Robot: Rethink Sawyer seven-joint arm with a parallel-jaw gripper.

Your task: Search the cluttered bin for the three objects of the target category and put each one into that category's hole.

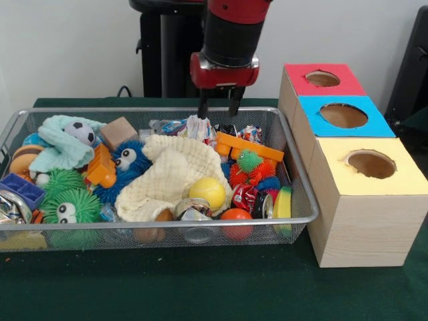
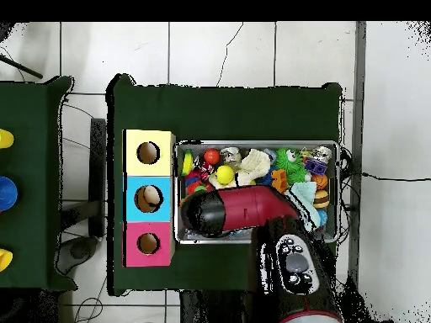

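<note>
My gripper [image 1: 219, 105] hangs open and holds nothing, just above the far side of the wire bin [image 1: 160, 222]. Below its fingertips lie a crumpled wrapper [image 1: 198, 127] and an orange plastic block [image 1: 249, 146]. Further forward in the bin are a yellow ball [image 1: 207, 192], an orange ball [image 1: 235, 215], a cream cloth [image 1: 175, 167] and a red can [image 1: 245, 197]. Three boxes stand beside the bin, with a red-topped hole [image 1: 322, 78], a blue-topped hole [image 1: 343, 115] and a yellow-topped hole [image 1: 371, 164]. In the overhead view the arm [image 2: 244, 209] hides the gripper.
The bin also holds a blue fuzzy monster [image 1: 127, 160], a green spiky toy with eyes [image 1: 70, 207], a small soccer ball [image 1: 81, 132], a wooden block [image 1: 119, 132], a teal cloth [image 1: 57, 146], spiky balls [image 1: 251, 162] and a blue brick [image 1: 23, 189]. Green cloth covers the table [image 1: 200, 287].
</note>
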